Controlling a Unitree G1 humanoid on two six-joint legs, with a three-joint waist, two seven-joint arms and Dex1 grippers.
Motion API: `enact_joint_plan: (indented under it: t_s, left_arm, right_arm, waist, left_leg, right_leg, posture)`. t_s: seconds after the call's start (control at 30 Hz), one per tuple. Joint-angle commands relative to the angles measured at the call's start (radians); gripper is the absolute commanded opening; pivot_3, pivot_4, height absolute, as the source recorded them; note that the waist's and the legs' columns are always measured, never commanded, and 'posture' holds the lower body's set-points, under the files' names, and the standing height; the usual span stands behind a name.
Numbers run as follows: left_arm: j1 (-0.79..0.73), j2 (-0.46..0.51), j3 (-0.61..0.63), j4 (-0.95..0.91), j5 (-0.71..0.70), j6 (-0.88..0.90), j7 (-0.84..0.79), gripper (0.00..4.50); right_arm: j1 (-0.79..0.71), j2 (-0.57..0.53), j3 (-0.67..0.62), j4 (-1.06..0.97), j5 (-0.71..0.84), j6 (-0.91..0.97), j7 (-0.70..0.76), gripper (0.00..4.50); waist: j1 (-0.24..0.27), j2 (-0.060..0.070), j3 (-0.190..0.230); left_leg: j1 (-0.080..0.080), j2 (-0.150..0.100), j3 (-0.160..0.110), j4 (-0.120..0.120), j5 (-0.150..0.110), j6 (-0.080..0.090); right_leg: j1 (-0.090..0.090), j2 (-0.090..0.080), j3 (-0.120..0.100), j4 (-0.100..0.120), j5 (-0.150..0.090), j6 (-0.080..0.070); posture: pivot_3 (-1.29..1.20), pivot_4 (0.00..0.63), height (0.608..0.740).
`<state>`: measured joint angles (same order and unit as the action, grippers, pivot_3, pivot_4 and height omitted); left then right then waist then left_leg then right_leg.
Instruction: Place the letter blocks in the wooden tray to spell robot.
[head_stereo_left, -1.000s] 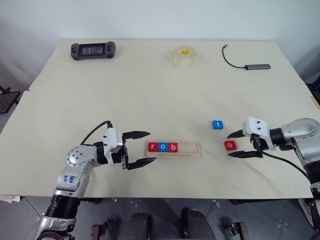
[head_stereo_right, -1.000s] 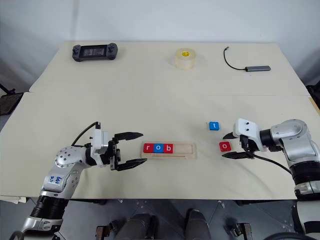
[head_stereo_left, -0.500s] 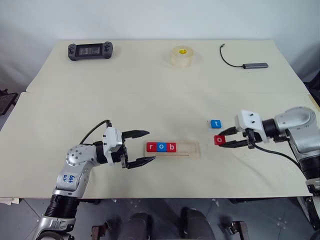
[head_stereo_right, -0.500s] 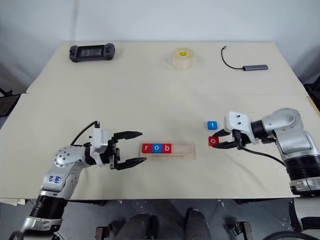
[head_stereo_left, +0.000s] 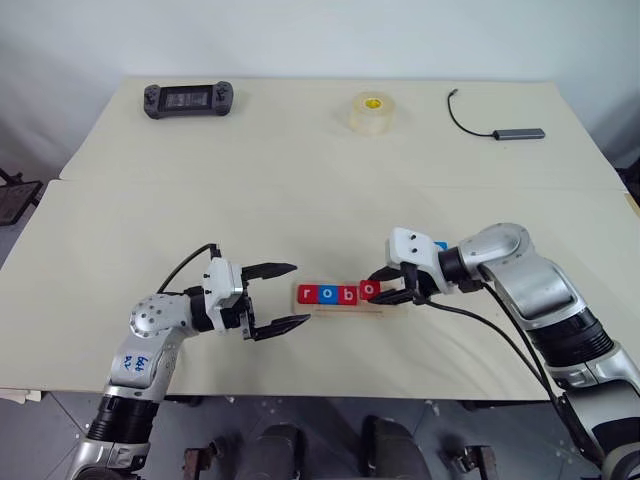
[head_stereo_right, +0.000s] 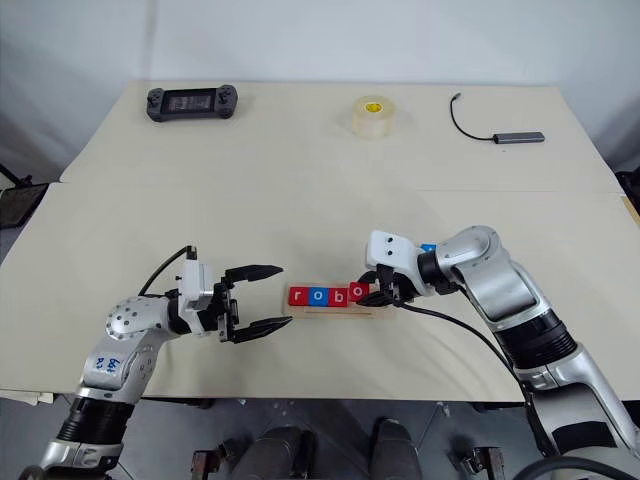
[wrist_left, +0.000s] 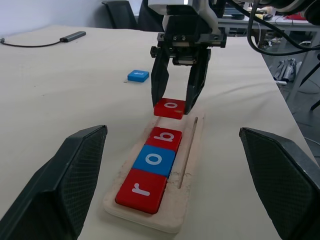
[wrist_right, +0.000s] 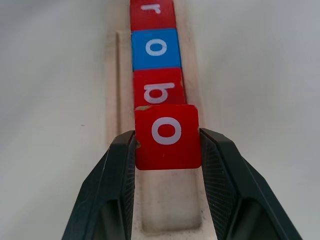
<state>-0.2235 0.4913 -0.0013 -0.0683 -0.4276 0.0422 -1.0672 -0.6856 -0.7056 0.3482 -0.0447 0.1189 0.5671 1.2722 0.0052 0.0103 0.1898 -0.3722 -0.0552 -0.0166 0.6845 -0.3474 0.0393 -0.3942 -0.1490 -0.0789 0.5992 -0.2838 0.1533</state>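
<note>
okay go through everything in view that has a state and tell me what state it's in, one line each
Right gripper: jaws shut on the red o block.
Red o block: held just above the wooden tray, next to the b.
Left gripper: jaws open, holding nothing.
Wooden tray: r, o, b seated in a row, far end unfilled.
Blue t block: lying on the table, outside the tray.
Tape roll: lying flat.

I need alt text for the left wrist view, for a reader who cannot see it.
The right end effector holds a red o block over the wooden tray, just past the blocks r, o and b. A blue t block lies on the table behind.
</note>
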Motion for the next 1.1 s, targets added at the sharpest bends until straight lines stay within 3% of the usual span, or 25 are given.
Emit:
enact_joint_plan:
  t_s: [0.03, 0.13, 0.43, 0.6, 0.87, 1.1]
  left_arm:
    - [0.005, 0.002, 0.015, -0.043, -0.014, -0.009, 0.009, 4.50]
    - [-0.001, -0.003, 0.009, -0.041, -0.013, -0.009, 0.015, 4.50]
    - [-0.001, -0.006, 0.004, -0.045, -0.013, -0.007, 0.021, 4.50]
    - [-0.002, -0.005, 0.005, -0.042, -0.013, -0.007, 0.020, 4.50]
    - [0.004, -0.003, 0.010, -0.033, -0.015, -0.013, 0.017, 4.50]
    - [-0.037, -0.012, 0.008, 0.017, -0.014, -0.009, 0.009, 4.50]
  right_arm:
    - [0.006, 0.010, 0.005, -0.041, -0.004, -0.006, -0.019, 1.44]
    - [0.005, 0.016, 0.007, -0.042, 0.002, 0.010, -0.027, 1.44]
    - [0.006, -0.002, -0.009, -0.055, 0.007, 0.016, -0.036, 4.47]
    - [0.036, -0.060, -0.082, -0.086, 0.053, 0.017, -0.024, 4.47]
    - [0.311, -0.091, -0.436, -0.115, 0.155, -0.075, -0.167, 4.47]
    - [0.642, 0.032, -0.766, -0.148, 0.191, -0.318, -0.348, 4.47]
  waist:
    - [-0.002, 0.000, 0.000]
    - [-0.004, 0.000, 0.000]
    - [-0.005, 0.000, 0.000]
    - [-0.003, 0.000, 0.000]
    - [0.010, 0.000, 0.000]
    - [0.022, 0.000, 0.000]
  left_leg:
    - [0.000, 0.000, 0.000, 0.000, 0.000, 0.000]
    - [0.000, 0.000, 0.000, 0.000, 0.000, 0.000]
    - [0.000, 0.000, 0.000, 0.000, 0.000, 0.000]
    - [0.000, 0.000, 0.000, 0.000, 0.000, 0.000]
    - [0.000, 0.000, 0.001, 0.000, 0.000, 0.000]
    - [0.001, 0.000, 0.002, 0.000, 0.000, 0.000]
  right_leg:
    - [0.000, 0.000, 0.000, 0.000, 0.000, 0.000]
    - [0.000, 0.000, 0.000, 0.001, 0.000, 0.000]
    - [0.000, 0.000, 0.000, 0.001, 0.000, 0.000]
    - [0.000, 0.000, 0.000, 0.001, 0.000, 0.000]
    - [0.000, 0.000, 0.000, 0.001, 0.000, 0.000]
    - [0.001, 0.000, 0.001, 0.001, 0.000, 0.000]
  posture:
    - [0.00, 0.150, 0.740]
    - [0.00, 0.150, 0.740]
    - [0.00, 0.150, 0.740]
    - [0.00, 0.150, 0.740]
    - [0.00, 0.150, 0.740]
    - [0.00, 0.150, 0.740]
